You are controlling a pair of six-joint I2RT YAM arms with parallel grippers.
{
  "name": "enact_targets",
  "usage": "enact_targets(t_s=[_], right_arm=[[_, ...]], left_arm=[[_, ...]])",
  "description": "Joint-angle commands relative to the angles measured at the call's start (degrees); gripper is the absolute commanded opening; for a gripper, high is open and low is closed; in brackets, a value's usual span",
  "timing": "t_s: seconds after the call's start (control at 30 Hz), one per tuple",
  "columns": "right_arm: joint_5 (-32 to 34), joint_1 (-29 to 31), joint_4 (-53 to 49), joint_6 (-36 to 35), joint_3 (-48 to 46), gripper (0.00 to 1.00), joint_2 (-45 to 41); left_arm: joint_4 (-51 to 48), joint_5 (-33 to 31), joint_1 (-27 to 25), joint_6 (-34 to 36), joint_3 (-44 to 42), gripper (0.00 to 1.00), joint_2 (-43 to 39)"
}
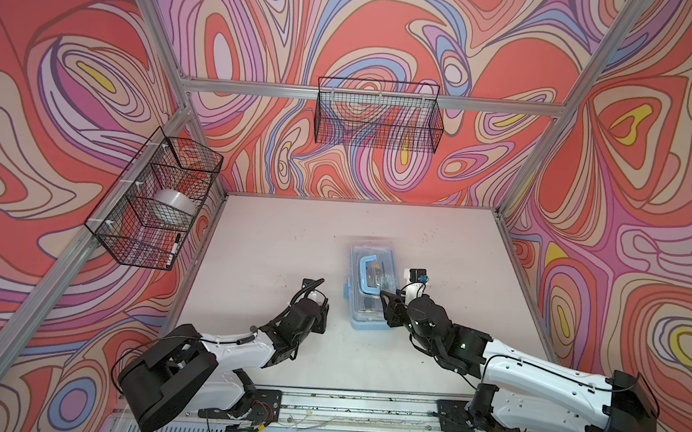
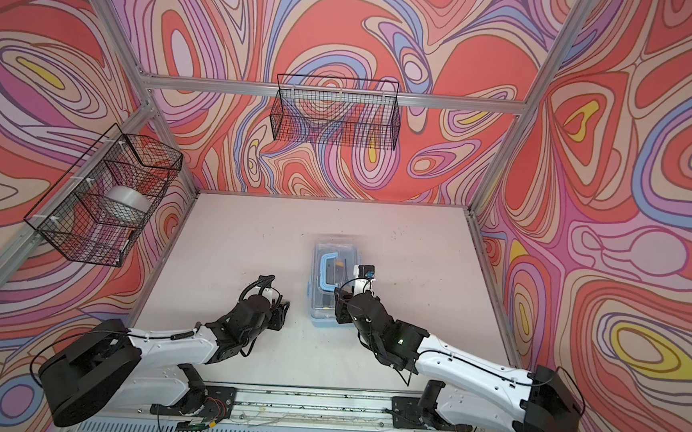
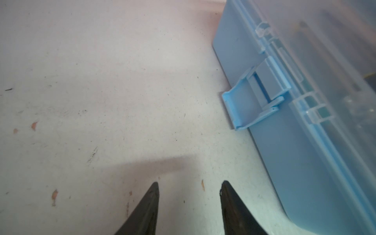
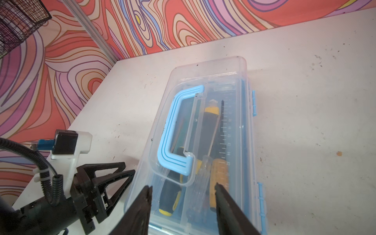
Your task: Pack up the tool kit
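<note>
Packing station: the light-blue tool kit (image 1: 370,287) lies near the middle of the white tabletop (image 1: 268,236). Its clear lid is down, its blue handle (image 4: 177,132) is folded flat, and black-and-yellow screwdrivers (image 4: 209,126) show through the lid. The right gripper (image 4: 183,185) hangs over the near end of the lid, its jaws moderately wide and holding nothing; whether they touch the lid I cannot tell. The left gripper (image 3: 189,183) sits just beside the kit's left wall, jaws likewise apart over bare tabletop, near a blue latch (image 3: 250,101) that juts outward. A side wire basket (image 1: 153,203) hangs on the left wall, a back wire basket (image 1: 378,115) on the far one.
</note>
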Motion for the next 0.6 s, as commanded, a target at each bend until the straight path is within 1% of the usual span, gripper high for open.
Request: enact_targets(t_s=[0.0,0.17,0.33,0.43,0.57], right_arm=[[-1.4,-0.35,2.04,0.04,-0.84,0.52,0.98],[-2.84,-0.66,2.66,0.06,0.01,0.52,3.19],[-3.3,-0.83,3.28,-0.22,0.4,0.52,4.3],[-3.26,-1.17,3.49,-0.06,0.2,0.51,4.4],[-3.15,-1.55,3.91,-0.32,-0.35,0.52,4.22]], left_arm=[[13.0,-1.48,-2.17,2.24,-2.0,0.5,3.86],[20.69,-1.13,-4.63,2.82,-1.51,0.49,10.79],[29.06,-0.61,-5.32,2.46,-1.13,0.49,17.84],[30.89,-1.12,-5.52,2.72,-0.36,0.49,20.64],[30.39,-2.37,-5.68,4.42,1.52,0.48,22.84]])
